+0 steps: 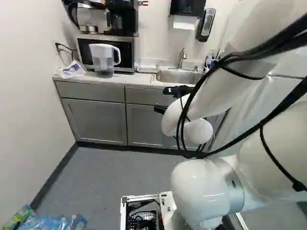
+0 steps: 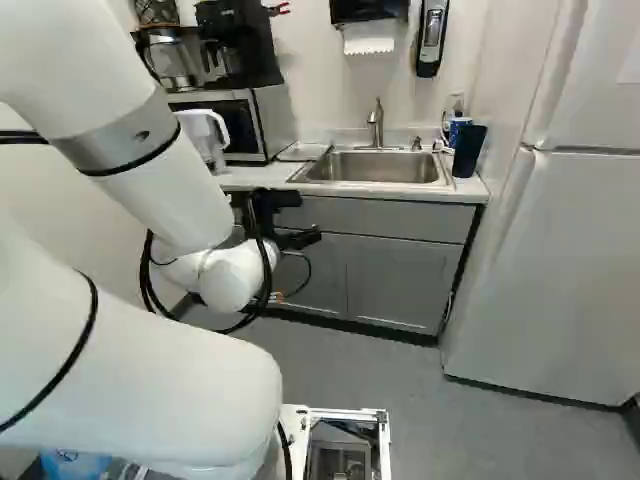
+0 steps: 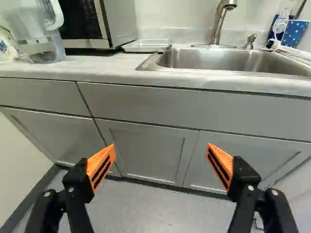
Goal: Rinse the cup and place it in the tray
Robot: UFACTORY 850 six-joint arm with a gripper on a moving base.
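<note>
While its jaws stand wide apart, the gripper [image 2: 310, 217] hangs before the gray cabinets [image 3: 146, 153].

With nothing between its orange pads [image 3: 101, 166], it points toward the doors below the counter [image 3: 102, 68]; the blue spotted cup [image 3: 295, 33] stands up on that counter, beside the sink [image 3: 228, 60] and near a dark tumbler [image 2: 469, 152], while the white tray [image 3: 146, 45] lies on the sink's opposite side, between basin and microwave [image 3: 118, 22]. Behind the basin rises the faucet [image 3: 220, 22].
</note>
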